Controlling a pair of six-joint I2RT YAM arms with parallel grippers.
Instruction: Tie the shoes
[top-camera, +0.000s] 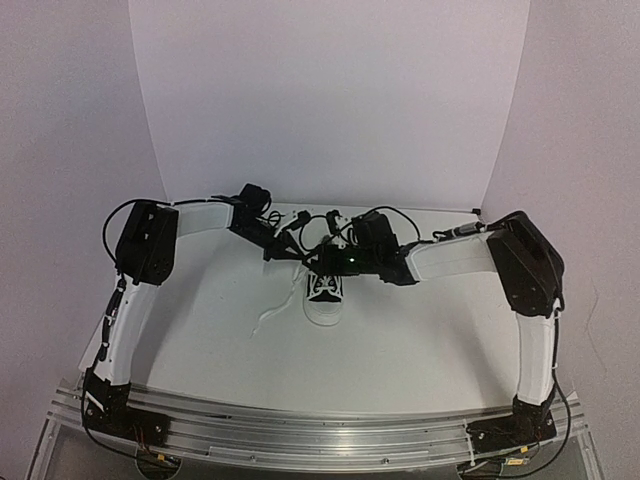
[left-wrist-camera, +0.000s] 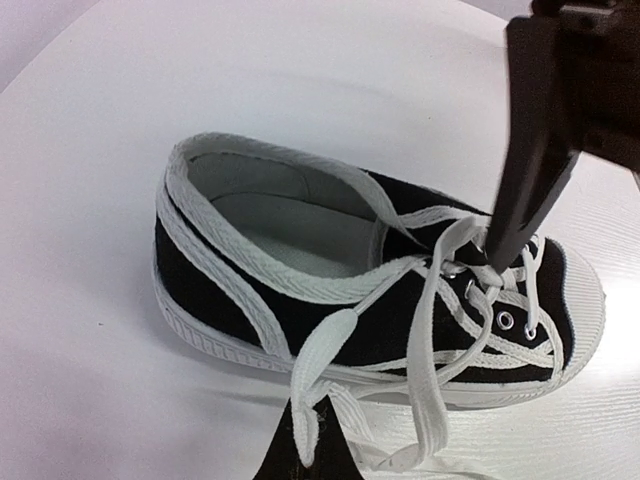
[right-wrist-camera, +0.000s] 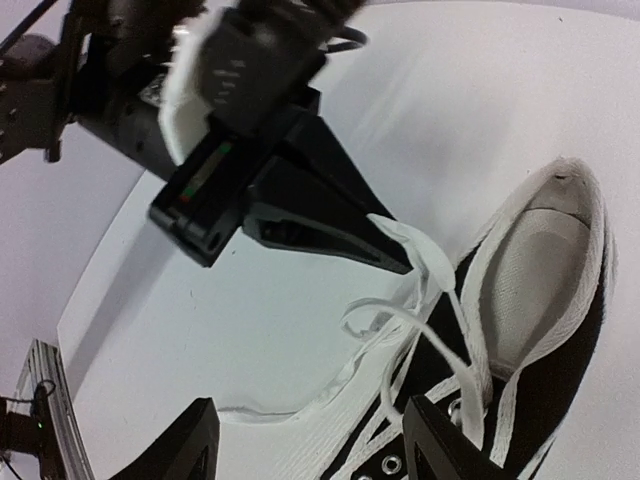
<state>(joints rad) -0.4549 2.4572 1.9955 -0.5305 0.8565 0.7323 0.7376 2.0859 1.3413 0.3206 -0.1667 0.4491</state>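
My left gripper (right-wrist-camera: 400, 262) pinches a lace (left-wrist-camera: 322, 345) at the sneaker's (top-camera: 325, 298) ten o'clock, while my right gripper (right-wrist-camera: 315, 445) gapes empty; overpulling could drag it.

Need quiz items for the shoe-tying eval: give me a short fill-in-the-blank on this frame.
1. The left gripper is shut on a white ____.
2. The right gripper has its jaws ____.
3. The sneaker has canvas sides coloured ____.
Missing words: lace; open; black.
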